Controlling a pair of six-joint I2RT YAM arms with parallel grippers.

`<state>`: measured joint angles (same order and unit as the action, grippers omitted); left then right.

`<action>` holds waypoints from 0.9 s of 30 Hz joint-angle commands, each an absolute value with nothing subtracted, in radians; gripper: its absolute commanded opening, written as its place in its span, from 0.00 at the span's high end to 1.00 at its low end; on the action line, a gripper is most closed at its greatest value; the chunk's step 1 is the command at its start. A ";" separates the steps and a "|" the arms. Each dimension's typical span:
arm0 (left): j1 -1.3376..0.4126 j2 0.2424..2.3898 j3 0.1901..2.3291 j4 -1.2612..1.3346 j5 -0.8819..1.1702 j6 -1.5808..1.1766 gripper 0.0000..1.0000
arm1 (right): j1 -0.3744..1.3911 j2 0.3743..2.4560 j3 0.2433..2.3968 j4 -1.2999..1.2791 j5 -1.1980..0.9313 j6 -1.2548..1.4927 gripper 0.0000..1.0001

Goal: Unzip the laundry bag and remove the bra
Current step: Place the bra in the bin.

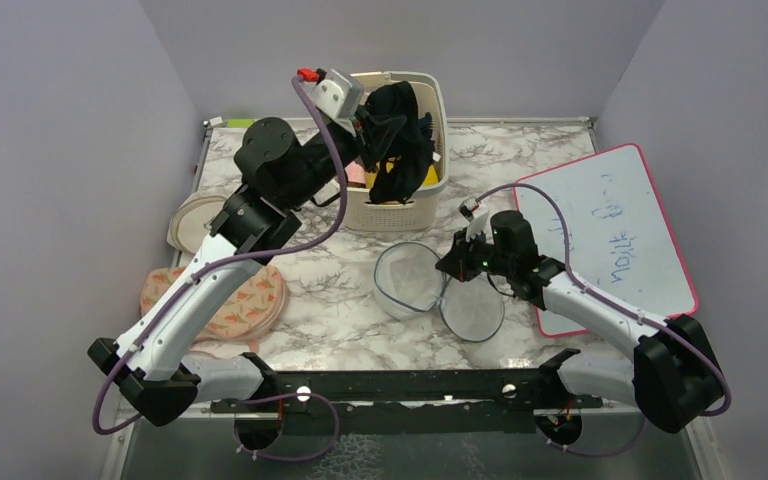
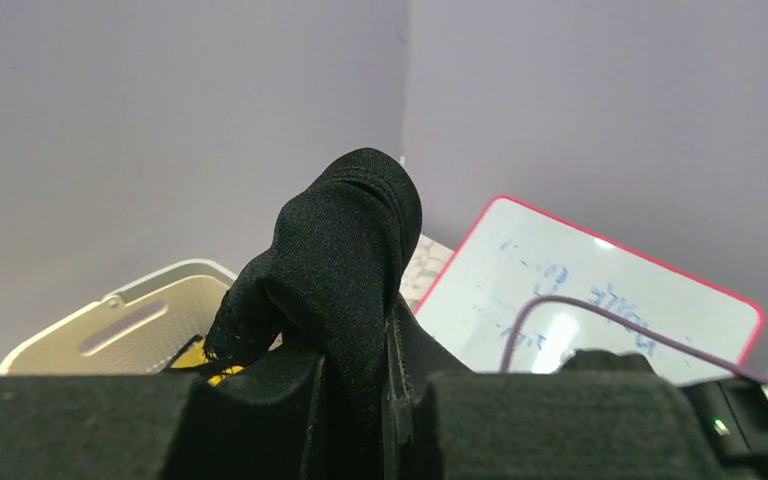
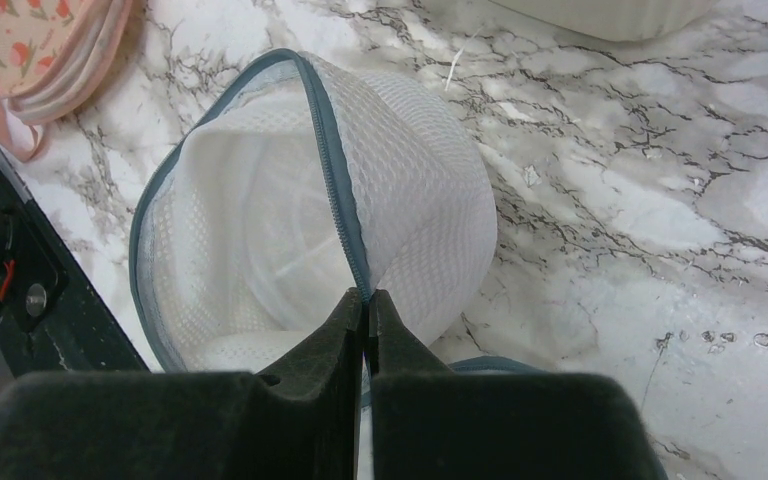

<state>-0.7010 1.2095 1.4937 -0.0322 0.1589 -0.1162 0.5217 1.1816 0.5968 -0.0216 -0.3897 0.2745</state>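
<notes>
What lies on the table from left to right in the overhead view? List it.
In order: pink floral cloth → laundry bag → whiteboard. The basket and bra overlap the bag's span, so skipped.

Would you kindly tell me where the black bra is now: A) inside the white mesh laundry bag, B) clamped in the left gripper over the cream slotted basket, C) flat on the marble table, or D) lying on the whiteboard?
B: the bra hangs from the shut left gripper over the basket, while the right gripper pinches the open laundry bag at its zip rim.
</notes>
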 commanded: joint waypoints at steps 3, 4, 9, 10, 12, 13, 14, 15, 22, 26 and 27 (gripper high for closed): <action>-0.667 1.327 1.645 -0.079 -0.050 -0.110 1.00 | 0.518 1.167 0.586 0.010 -0.380 0.261 0.99; -0.662 1.351 1.671 -0.079 -0.068 -0.110 1.00 | 0.518 1.168 0.584 0.013 -0.380 0.262 0.99; -0.646 1.469 1.765 -0.065 -0.165 -0.054 1.00 | 0.518 1.159 0.585 0.006 -0.371 0.260 0.99; -0.640 1.500 1.781 -0.070 -0.177 -0.049 1.00 | 0.518 1.155 0.583 0.005 -0.367 0.261 0.99; -0.630 1.538 1.799 -0.059 -0.179 -0.032 1.00 | 0.518 1.144 0.578 0.006 -0.363 0.262 0.99; -0.627 1.557 1.812 -0.054 -0.177 -0.027 1.00 | 0.518 1.140 0.576 0.007 -0.362 0.263 0.99; -0.623 1.577 1.828 -0.053 -0.177 -0.022 1.00 | 0.518 1.137 0.577 0.008 -0.362 0.261 0.99; -0.618 1.597 1.842 -0.049 -0.172 -0.023 1.00 | 0.518 1.135 0.577 0.007 -0.361 0.261 0.99; -0.597 1.761 1.933 -0.095 -0.157 -0.048 1.00 | 0.518 1.141 0.587 0.005 -0.366 0.259 0.99; -0.577 1.820 1.879 -0.102 -0.061 -0.136 1.00 | 0.518 1.126 0.583 0.000 -0.364 0.261 0.99; -0.572 1.830 1.854 -0.102 -0.038 -0.165 1.00 | 0.518 1.122 0.582 -0.002 -0.363 0.261 0.99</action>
